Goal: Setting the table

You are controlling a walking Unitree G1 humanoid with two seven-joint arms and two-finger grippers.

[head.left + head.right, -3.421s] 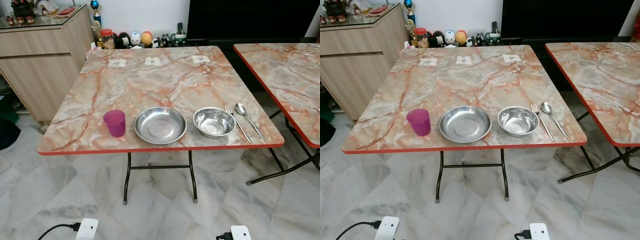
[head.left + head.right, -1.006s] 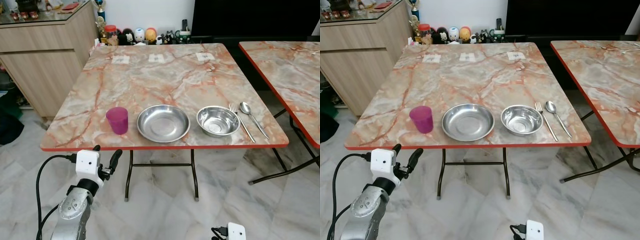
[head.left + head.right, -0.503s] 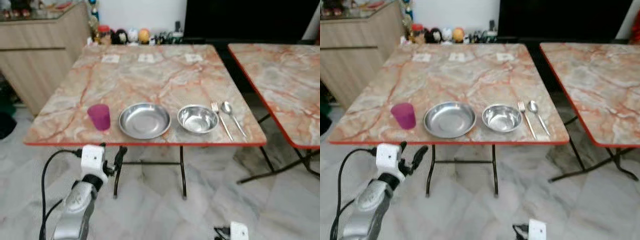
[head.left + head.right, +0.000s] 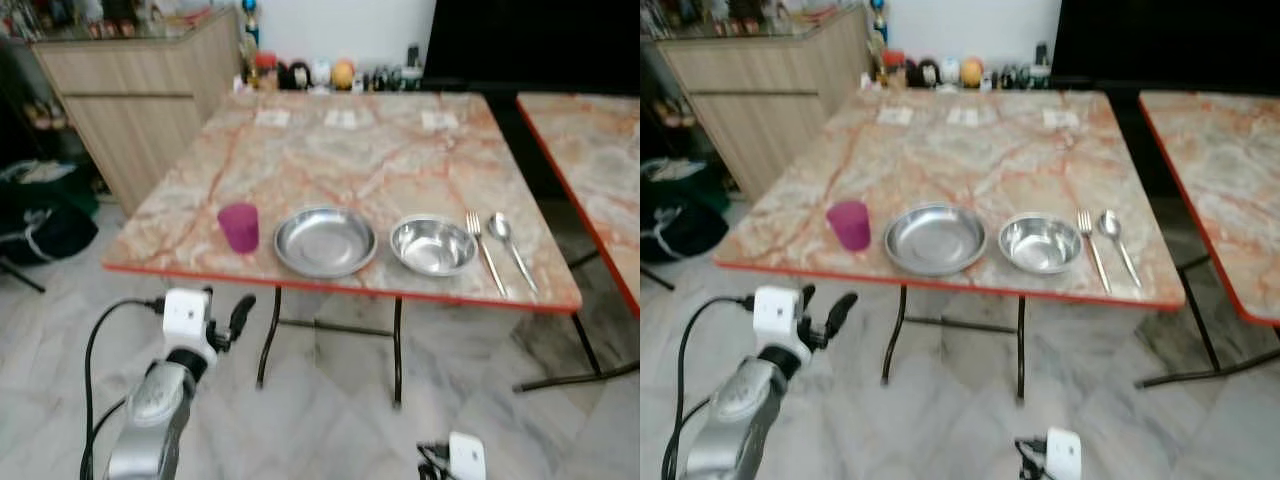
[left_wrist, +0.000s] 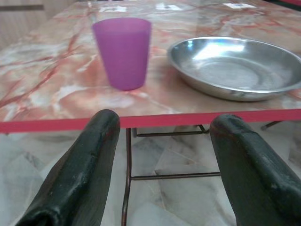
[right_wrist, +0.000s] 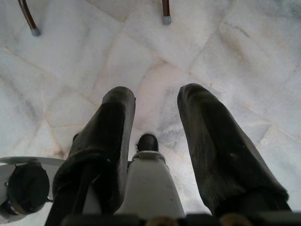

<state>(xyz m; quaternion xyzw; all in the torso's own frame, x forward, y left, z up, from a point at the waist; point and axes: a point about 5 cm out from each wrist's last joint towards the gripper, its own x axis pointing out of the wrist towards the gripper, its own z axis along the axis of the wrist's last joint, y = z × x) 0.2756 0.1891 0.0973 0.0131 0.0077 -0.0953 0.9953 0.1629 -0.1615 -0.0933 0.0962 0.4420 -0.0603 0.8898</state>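
While my left tool [image 4: 222, 318] is raised in front of the near edge of the tabletop [image 4: 350, 160], the left eye view puts the purple cup [image 4: 239, 227] up and slightly to the right of it, near the tabletop's near left corner. Right of the cup run the steel plate [image 4: 325, 241], the steel bowl [image 4: 432, 246], then the fork [image 4: 484, 250] and spoon [image 4: 509, 246], both lying with their long axes running near to far. My left arm is plainly the nearer one to the cup.

From the right eye view the same row reads left to right, with the cup [image 4: 848, 225] farther than my left tool and above it.

Through the left wrist view the black fingers [image 5: 80, 165] stand well apart with nothing between them, and the cup [image 5: 123, 52] stands upright straight ahead, beyond the red edge, with the plate [image 5: 237, 66] just beside it. I judge a rise and forward reach comes first.

Down the right wrist view my right tool [image 6: 155, 113] hangs idle over the marble floor [image 6: 225, 52], fingers apart.
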